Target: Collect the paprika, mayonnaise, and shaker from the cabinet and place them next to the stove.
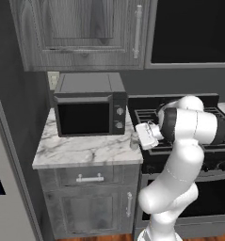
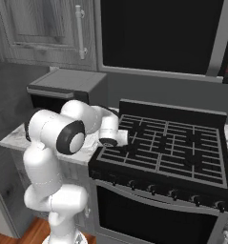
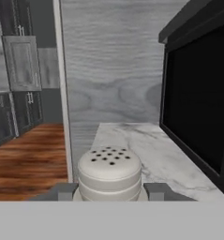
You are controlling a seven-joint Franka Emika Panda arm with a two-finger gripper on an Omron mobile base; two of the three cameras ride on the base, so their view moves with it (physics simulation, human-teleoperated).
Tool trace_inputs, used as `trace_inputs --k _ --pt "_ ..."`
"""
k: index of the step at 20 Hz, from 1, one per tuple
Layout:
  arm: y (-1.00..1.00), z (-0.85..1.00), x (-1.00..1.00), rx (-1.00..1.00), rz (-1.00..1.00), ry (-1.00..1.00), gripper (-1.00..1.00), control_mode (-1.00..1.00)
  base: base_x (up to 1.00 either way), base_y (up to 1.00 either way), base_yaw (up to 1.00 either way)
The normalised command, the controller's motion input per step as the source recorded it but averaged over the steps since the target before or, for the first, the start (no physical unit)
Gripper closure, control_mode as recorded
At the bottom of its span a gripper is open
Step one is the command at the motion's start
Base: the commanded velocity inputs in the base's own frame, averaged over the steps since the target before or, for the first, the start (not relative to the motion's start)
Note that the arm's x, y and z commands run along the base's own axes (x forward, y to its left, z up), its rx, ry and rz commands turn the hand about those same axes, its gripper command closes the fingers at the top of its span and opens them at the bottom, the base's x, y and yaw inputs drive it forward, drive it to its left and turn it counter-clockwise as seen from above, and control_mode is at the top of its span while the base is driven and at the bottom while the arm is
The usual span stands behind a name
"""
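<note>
One gripper (image 3: 109,192) is closed on one shaker (image 3: 109,174); in the hand view, one dark finger (image 3: 156,191) sits on each side of its ribbed body, and its perforated rounded top faces the camera. The shaker is held over the marble counter (image 1: 81,150), just beside the stove (image 1: 180,123) and in front of the one black microwave (image 1: 89,104). Beyond the microwave hangs one grey upper cupboard (image 1: 83,33).

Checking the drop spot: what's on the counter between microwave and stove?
The gripper, shut on the shaker, over the marble counter between microwave and stove.
</note>
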Motion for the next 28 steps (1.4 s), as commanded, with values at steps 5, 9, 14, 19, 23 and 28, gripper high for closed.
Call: trace_inputs --k 5,9,14,19,23,28 --pt "0.0 -0.34 0.22 0.0 0.03 0.0 1.0 -1.0 0.0 0.0 0.0" --pt "0.0 -0.29 0.2 0.0 0.03 0.0 1.0 -1.0 0.0 0.0 0.0" --pt "0.0 -0.09 0.27 0.0 0.02 0.0 1.0 -1.0 0.0 0.0 0.0" --pt "0.0 -0.04 0.3 0.0 0.0 0.0 1.0 -1.0 0.0 0.0 0.0" --pt "0.0 -0.08 0.3 0.0 0.0 0.0 1.0 -1.0 0.0 0.0 0.0" --pt "0.0 -0.21 0.17 0.0 0.0 0.0 1.0 -1.0 0.0 0.0 0.0"
